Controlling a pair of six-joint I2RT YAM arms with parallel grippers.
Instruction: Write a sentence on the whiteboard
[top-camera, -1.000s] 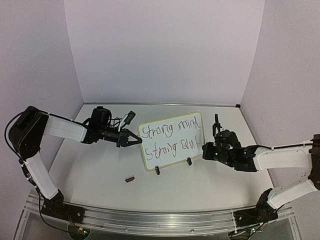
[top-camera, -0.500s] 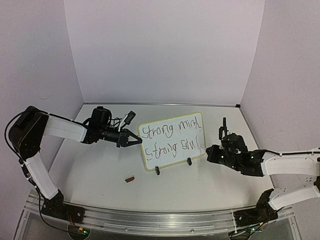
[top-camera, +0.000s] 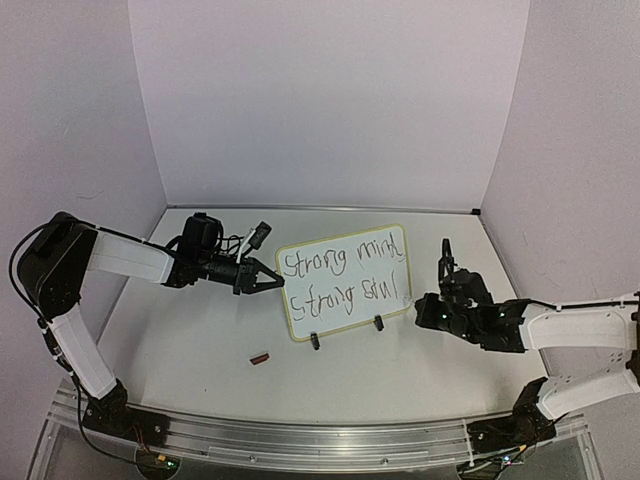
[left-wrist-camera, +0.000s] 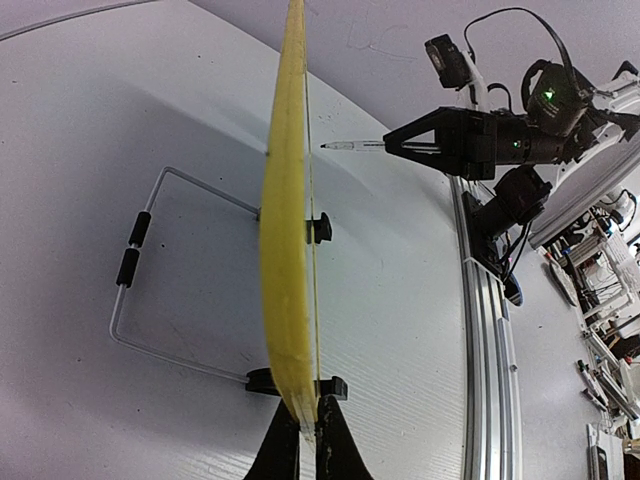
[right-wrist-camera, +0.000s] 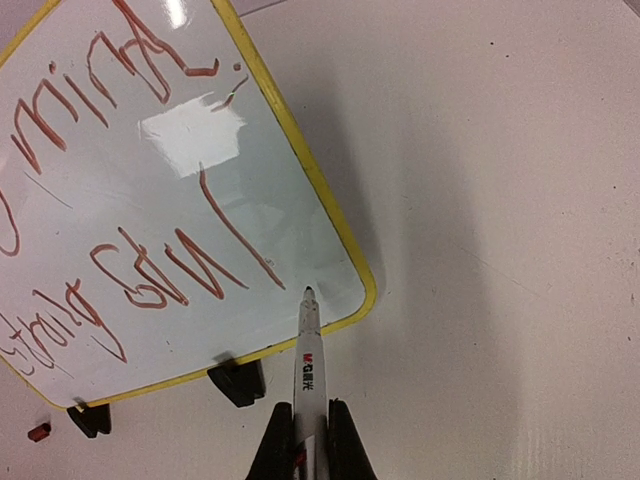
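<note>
Top external view: pale lilac walls (top-camera: 330, 100) box in a white counter (top-camera: 200, 330). Mid-counter stands the whiteboard (top-camera: 345, 320), the sentence (top-camera: 345, 265) facing me. My left claw (left-wrist-camera: 305, 415) pinches its left edge tight. My right claw (right-wrist-camera: 311, 415), clamped on a marker (right-wrist-camera: 308, 345), holds the tip just beside the right edge. A small reddish piece (top-camera: 260, 357) lies in front.

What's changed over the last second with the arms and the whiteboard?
The right gripper, jaws shut on the marker, drew back rightward from the whiteboard; the tip now sits just off its face. The left gripper kept clamping the board's left edge, and the board itself stayed put.
</note>
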